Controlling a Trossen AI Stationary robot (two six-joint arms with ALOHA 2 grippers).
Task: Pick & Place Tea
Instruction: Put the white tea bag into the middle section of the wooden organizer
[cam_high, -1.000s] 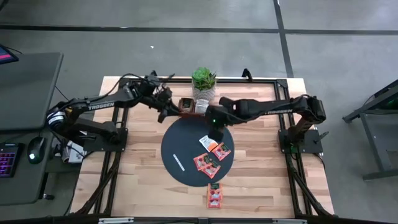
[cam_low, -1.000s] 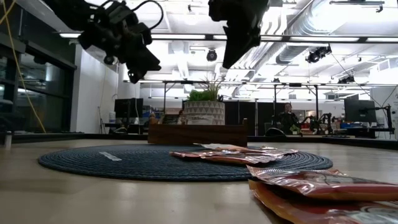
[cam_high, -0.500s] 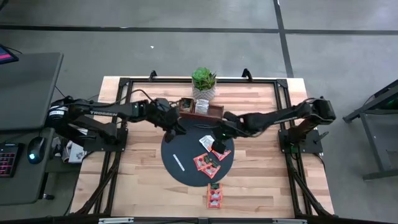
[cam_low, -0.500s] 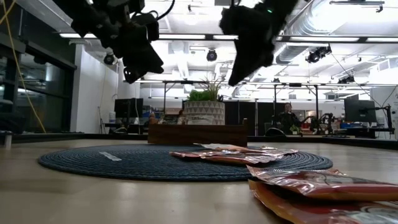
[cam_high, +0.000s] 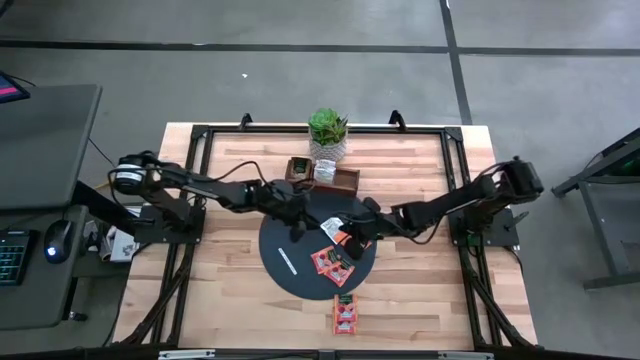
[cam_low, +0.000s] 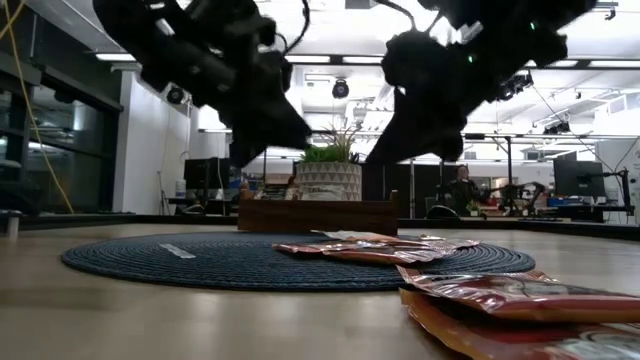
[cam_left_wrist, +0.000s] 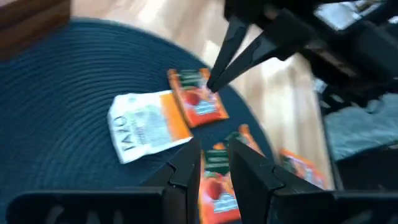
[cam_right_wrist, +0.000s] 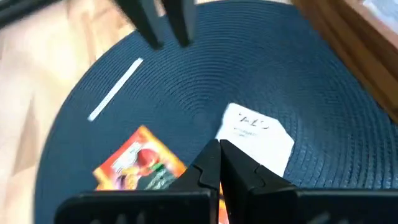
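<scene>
Several tea sachets lie flat on the dark round mat: a white one, an orange one beside it and two orange ones nearer. More orange sachets lie on the wood near the front edge. My left gripper hovers open over the mat's far part, with nothing between its fingers. My right gripper is shut and empty. It hangs above the white sachet and the orange one, tips pointing down at a slant. Both are clear of the mat in the low view.
A brown wooden compartment tray stands just beyond the mat, a potted plant behind it. A thin white strip lies on the mat's left part. The two grippers are close together over the mat. Bare wood lies left and right of the mat.
My left gripper has swung from the tray's left end toward the table's near side and right, sinking over the mat. My right gripper has come down toward the sachets on the mat and tipped its fingers to a slant toward the left. No sachet has moved.
</scene>
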